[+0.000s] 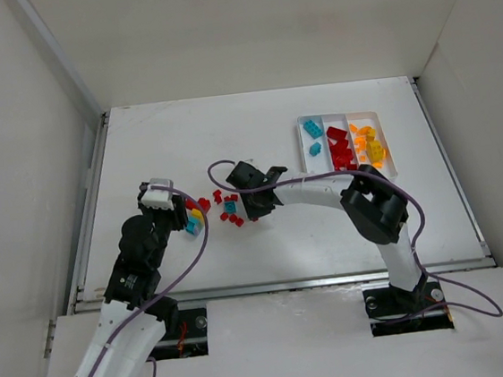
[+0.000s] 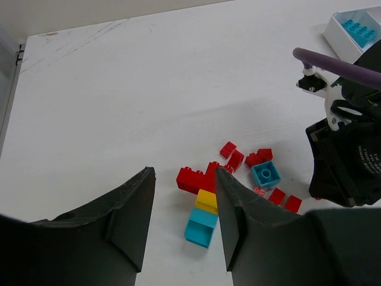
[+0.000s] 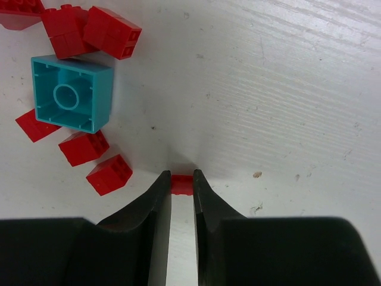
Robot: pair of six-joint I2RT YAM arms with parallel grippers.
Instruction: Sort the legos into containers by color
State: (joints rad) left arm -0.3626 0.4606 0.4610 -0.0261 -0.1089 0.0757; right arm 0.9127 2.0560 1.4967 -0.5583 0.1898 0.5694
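Note:
Loose legos lie mid-table in a cluster (image 1: 226, 207), mostly red. My right gripper (image 3: 181, 176) is down at the table and shut on a small red lego (image 3: 181, 186) at its fingertips. To its left lie a teal square lego (image 3: 72, 93) and red ones (image 3: 108, 174). My left gripper (image 2: 184, 171) hangs open over bare table with nothing between its fingers. A yellow lego (image 2: 207, 201), a teal one (image 2: 201, 226) and a long red one (image 2: 191, 179) lie by its right finger. The containers, one white tray (image 1: 341, 112), hold teal (image 1: 314, 130), red (image 1: 340, 148) and orange (image 1: 368, 145) legos.
The right arm's black wrist (image 2: 348, 161) and its purple cable (image 2: 333, 61) stand close to the right of the cluster in the left wrist view. White walls enclose the table on three sides. A corner of the tray (image 2: 342, 39) shows far right.

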